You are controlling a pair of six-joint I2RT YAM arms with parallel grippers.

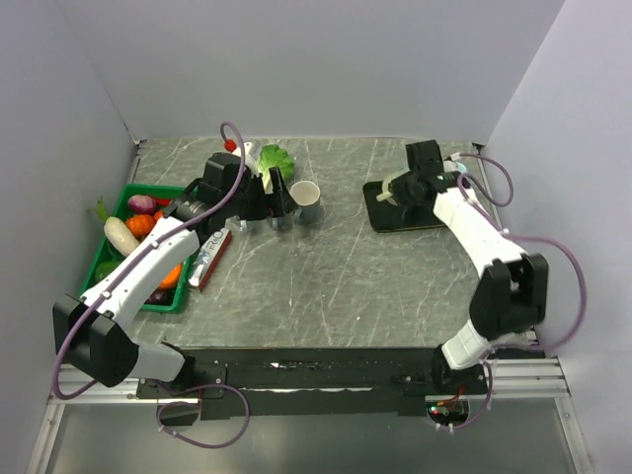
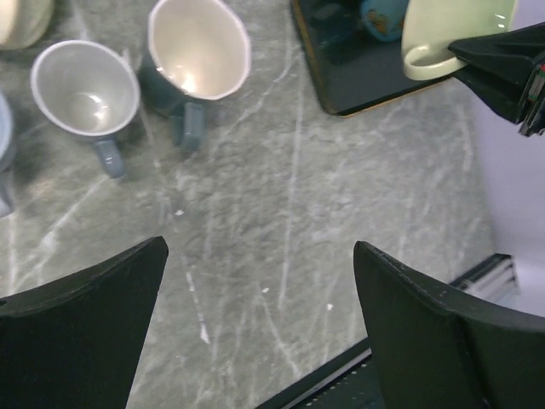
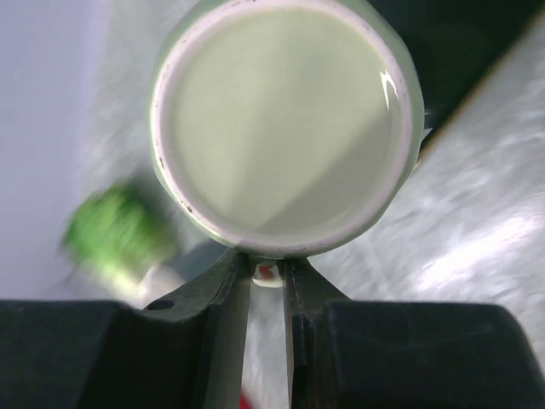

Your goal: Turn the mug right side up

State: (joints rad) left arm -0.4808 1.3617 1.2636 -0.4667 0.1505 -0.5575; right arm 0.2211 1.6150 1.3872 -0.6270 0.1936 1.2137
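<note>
Currently, the right gripper (image 3: 266, 273) is closed narrowly on the handle of the pale green mug (image 3: 281, 119), which is held over the black tray (image 1: 395, 225). The left gripper (image 2: 260, 247) is spread wide, nothing held, above the table (image 2: 341, 213) near two upright mugs (image 2: 85, 85).

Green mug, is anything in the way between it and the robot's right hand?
No, nothing visible is in the way. The right gripper has its jaws shut on the handle of the green mug, holding it over the black tray.
</note>
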